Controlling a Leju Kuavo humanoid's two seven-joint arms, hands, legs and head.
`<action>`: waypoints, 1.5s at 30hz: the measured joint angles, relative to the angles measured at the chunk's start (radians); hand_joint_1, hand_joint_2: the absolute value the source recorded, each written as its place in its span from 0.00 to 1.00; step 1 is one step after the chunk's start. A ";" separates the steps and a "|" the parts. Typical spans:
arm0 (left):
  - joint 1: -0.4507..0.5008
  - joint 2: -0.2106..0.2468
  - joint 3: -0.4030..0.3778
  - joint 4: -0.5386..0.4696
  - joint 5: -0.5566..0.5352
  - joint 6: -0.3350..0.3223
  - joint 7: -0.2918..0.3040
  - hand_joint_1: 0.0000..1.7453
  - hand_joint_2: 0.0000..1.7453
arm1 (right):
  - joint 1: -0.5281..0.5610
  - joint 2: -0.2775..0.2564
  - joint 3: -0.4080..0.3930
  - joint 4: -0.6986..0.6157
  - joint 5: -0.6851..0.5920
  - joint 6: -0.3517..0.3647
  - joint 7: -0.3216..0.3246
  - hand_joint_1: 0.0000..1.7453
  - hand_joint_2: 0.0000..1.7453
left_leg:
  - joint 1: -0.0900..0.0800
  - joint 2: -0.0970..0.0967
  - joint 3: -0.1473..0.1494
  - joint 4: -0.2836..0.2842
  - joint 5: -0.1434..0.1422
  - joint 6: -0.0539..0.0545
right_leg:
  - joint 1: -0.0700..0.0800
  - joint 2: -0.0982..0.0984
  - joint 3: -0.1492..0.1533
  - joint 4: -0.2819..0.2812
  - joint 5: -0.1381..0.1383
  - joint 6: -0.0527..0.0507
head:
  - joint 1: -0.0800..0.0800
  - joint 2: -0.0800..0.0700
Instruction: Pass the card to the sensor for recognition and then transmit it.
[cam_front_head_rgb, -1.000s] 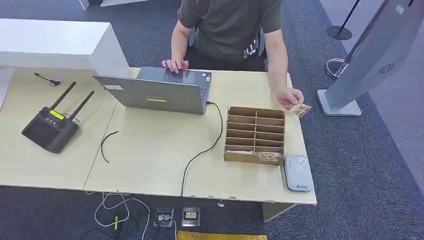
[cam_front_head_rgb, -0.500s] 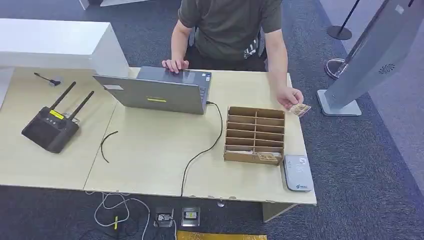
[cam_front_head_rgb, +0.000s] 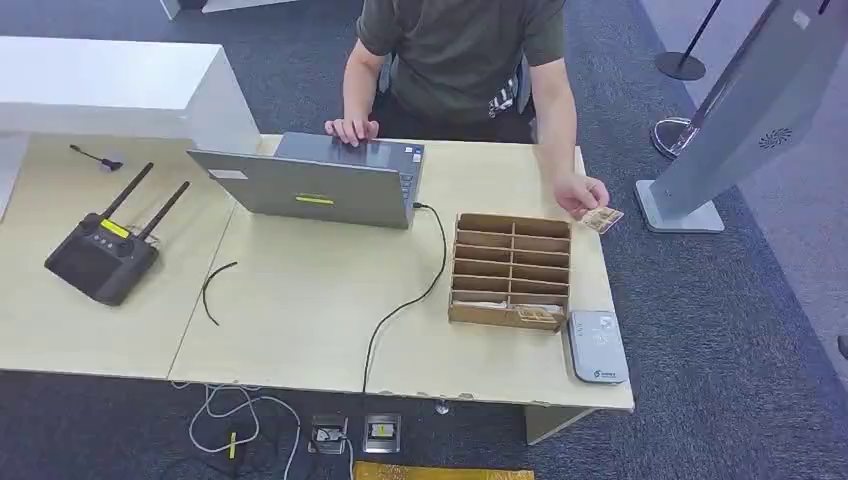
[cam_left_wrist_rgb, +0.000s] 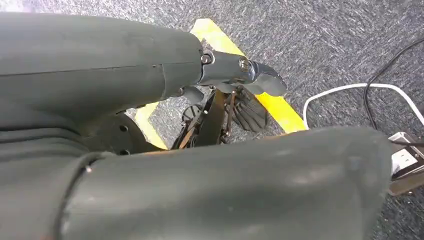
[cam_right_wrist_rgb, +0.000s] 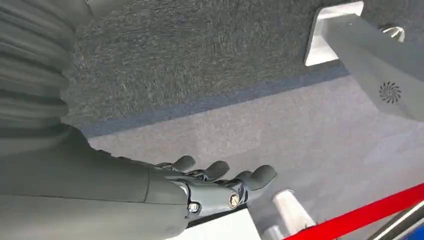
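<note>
Head view: we are facing the table (cam_front_head_rgb: 300, 300), its wooden divider box (cam_front_head_rgb: 510, 268) our landmark. Just beside the box's near right corner, the grey sensor (cam_front_head_rgb: 597, 346) is lying flat. Past its far right corner, a person's hand (cam_front_head_rgb: 580, 192) is pinching the card (cam_front_head_rgb: 602, 220). Our right hand (cam_right_wrist_rgb: 220, 185) is hanging spread, holding nothing; our left hand (cam_left_wrist_rgb: 235, 95) is open and empty too.

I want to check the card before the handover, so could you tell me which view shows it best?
The head view: the card shows whole, pinched in a person's hand at the table's edge. The two wrist views face the carpet instead.
</note>
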 joint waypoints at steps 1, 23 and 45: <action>0.000 0.001 -0.002 0.000 0.002 0.001 -0.001 0.00 0.00 | 0.003 0.000 -0.004 -0.028 0.034 0.009 0.020 0.00 1.00 | 0.000 0.000 0.000 0.000 0.000 0.000 | 0.000 0.000 0.000 0.000 0.000 0.000 | 0.000 0.000; -0.008 0.012 -0.096 0.006 0.023 0.005 -0.029 0.00 0.00 | -0.022 -0.016 -0.022 -0.659 0.623 0.262 0.405 0.00 1.00 | 0.000 0.000 0.001 0.000 0.001 0.000 | 0.000 0.000 -0.001 0.001 0.000 0.000 | 0.000 0.000; -0.019 0.039 -0.223 0.008 -0.022 -0.028 -0.057 0.00 0.00 | -0.194 -0.015 0.183 -1.037 1.006 0.698 0.659 0.00 1.00 | 0.000 0.000 0.001 0.000 0.001 -0.001 | 0.000 0.001 -0.002 0.002 0.000 0.000 | 0.000 0.000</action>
